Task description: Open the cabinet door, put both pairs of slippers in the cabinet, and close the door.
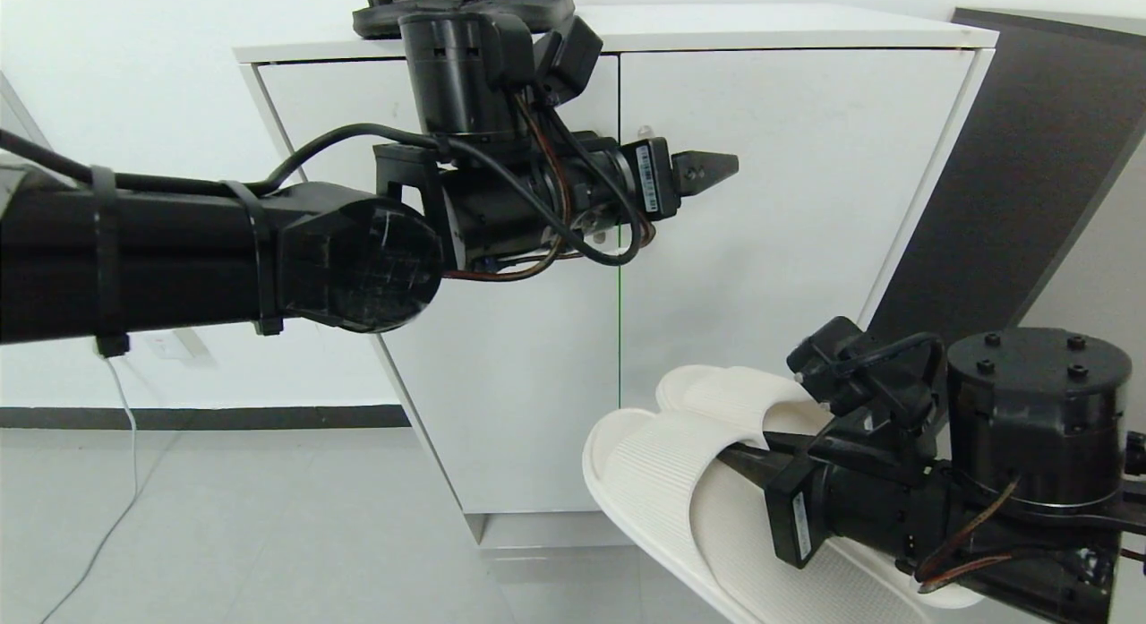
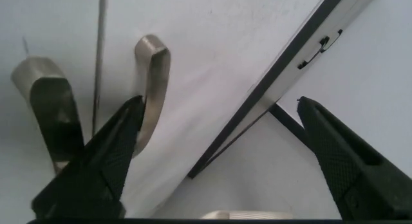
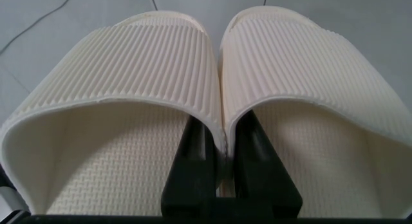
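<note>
The white cabinet (image 1: 788, 203) stands with both doors shut. A dark pair of slippers (image 1: 466, 6) lies on its top. My left gripper (image 1: 716, 169) is open at the door seam, in front of the right door. In the left wrist view its gripper (image 2: 219, 103) has one fingertip (image 2: 125, 121) close beside a metal loop handle (image 2: 154, 76); a second handle (image 2: 48, 102) sits across the seam. Low at the right, my right gripper (image 1: 748, 454) is shut on the white slippers (image 1: 662, 472), pinching their inner strap edges (image 3: 222, 114) together.
A dark panel (image 1: 1030, 203) leans beside the cabinet's right side. A thin white cable (image 1: 125, 481) runs down the wall to the grey floor (image 1: 269, 534) left of the cabinet. The floor in front of the cabinet is bare.
</note>
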Controlling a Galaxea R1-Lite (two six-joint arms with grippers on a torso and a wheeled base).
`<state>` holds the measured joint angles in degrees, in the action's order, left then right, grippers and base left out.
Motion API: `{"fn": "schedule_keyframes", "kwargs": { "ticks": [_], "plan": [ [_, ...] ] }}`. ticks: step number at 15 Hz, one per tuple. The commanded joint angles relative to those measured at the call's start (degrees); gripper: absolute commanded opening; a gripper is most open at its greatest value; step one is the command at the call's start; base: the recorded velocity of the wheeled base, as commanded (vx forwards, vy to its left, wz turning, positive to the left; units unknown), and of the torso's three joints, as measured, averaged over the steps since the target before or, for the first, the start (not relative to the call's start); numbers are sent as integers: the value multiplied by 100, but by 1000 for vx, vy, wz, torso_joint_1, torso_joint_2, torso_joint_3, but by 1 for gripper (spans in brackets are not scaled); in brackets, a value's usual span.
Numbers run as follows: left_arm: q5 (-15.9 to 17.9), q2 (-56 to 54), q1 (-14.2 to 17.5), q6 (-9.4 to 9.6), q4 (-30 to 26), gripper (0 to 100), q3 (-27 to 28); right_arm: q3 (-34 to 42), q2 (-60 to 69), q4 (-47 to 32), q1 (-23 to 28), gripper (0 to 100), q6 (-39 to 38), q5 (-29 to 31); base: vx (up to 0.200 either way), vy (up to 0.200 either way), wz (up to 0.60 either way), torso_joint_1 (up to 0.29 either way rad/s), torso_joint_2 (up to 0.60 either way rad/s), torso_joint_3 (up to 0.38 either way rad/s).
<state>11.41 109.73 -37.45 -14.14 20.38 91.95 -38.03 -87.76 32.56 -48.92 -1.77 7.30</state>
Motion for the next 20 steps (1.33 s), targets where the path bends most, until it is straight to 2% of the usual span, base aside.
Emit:
{"fn": "schedule_keyframes", "kwargs": {
  "ticks": [1, 7, 11, 14, 18, 20],
  "plan": [
    [2, 22, 1, -10, 1, 0, -2, 7, -13, -4, -3, 0, 1, -18, 0, 0, 0, 0, 0, 0],
    [-7, -312, -34, -1, 1, 0, -362, 200, 180, -4, -3, 0, 10, -783, 0, 0, 0, 0, 0, 0],
    [2, -663, -272, -19, 45, 0, -846, 437, 479, -4, -3, 0, 27, -1530, 0, 0, 0, 0, 0, 0],
    [-7, -1032, -483, -27, 54, 0, -1320, 587, 514, 5, -3, 0, 361, -1644, 0, 0, 0, 0, 0, 0],
    [-7, -1612, -773, -36, 54, 0, -1918, 719, 593, 22, -39, 0, 440, -1890, 0, 0, 0, 0, 0, 0],
    [-7, -1964, -825, -27, 54, 0, -2287, 833, 620, 22, -65, 0, 625, -1996, 0, 0, 0, 0, 0, 0]
  ]
}}
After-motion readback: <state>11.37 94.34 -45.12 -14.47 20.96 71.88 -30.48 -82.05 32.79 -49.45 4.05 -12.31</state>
